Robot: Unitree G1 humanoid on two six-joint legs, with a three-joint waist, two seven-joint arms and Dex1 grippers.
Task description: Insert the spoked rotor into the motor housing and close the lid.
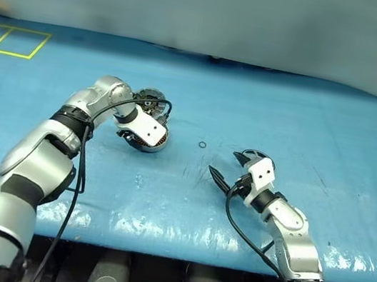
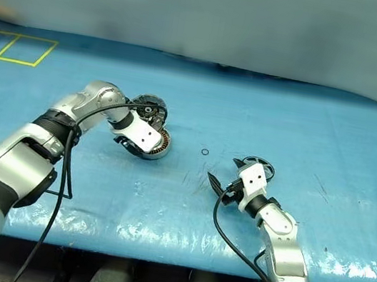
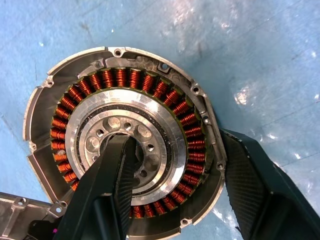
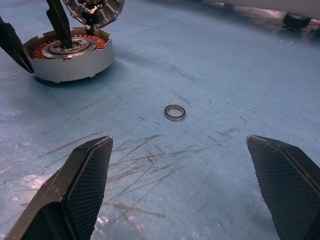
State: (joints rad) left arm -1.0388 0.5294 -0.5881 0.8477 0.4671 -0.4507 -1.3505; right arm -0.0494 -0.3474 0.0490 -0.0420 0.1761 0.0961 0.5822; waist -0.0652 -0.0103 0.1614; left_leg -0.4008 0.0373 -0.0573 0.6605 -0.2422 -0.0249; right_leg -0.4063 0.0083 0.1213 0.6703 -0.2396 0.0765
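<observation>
The motor housing (image 3: 117,80), a round silver case with copper windings, lies on the blue sheet left of centre. My left gripper (image 3: 175,140) points down over it, one finger (image 3: 107,185) in the centre hole, the other (image 3: 250,185) against the outer rim, shut on that side. Behind the housing the lid (image 1: 152,101) stands tilted up from it, its segmented face toward the housing. The spoked rotor (image 2: 267,170), a dark ring, lies right of centre, partly hidden by my right wrist. Low over the sheet, my right gripper (image 4: 178,140) stands open with nothing between its fingers.
A tiny thin ring (image 4: 175,112) lies on the sheet between the housing and my right gripper. Yellow tape squares (image 1: 10,39) mark the far left corner. The table's front edge (image 1: 177,251) runs just below both arms.
</observation>
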